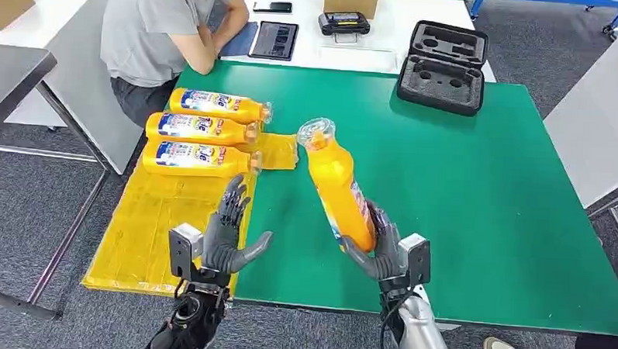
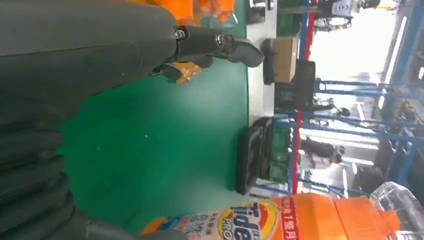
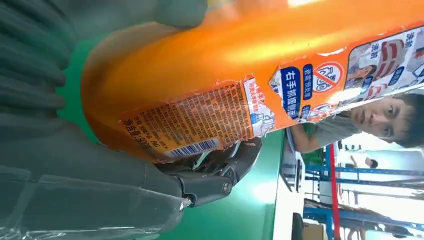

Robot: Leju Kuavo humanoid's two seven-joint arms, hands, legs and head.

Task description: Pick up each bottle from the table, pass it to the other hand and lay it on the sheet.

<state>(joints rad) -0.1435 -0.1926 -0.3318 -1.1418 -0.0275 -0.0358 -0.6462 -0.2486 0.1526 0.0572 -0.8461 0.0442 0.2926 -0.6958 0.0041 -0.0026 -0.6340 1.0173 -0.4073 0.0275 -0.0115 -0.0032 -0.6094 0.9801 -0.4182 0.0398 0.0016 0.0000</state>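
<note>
Head view gives me the clearest read: my right hand (image 1: pixel 381 251) is grasping the orange bottle (image 1: pixel 335 183) by its base end, lifted off the green counter (image 1: pixel 476 196) and tilted so its clear cap leans up and toward the left. My left hand (image 1: pixel 230 232) is released, fingers spread and upright, palm turned toward the bottle, waiting just over the edge where the yellow sheet (image 1: pixel 149 231) meets the green surface. Three bottles (image 1: pixel 203 130) already lie side by side on the far end of that sheet, caps pointing right. I judge this to be the handover step for the fourth bottle: pick-up done, pass not yet made, since the two hands are still apart. From the right wrist view the label and barcode sit close against my palm and the grip looks firm around the body. From the left wrist view the bottle's cap end shows near, with nothing yet between the fingers (image 2: pixel 220 45). Next I need to bring the bottle across into the left palm, close those fingers around the middle of the body, and only then let go on the right. The smooth label may slip, so I would want the left grip settled first. A person (image 1: pixel 167 30) sits at the far corner, well clear.
</note>
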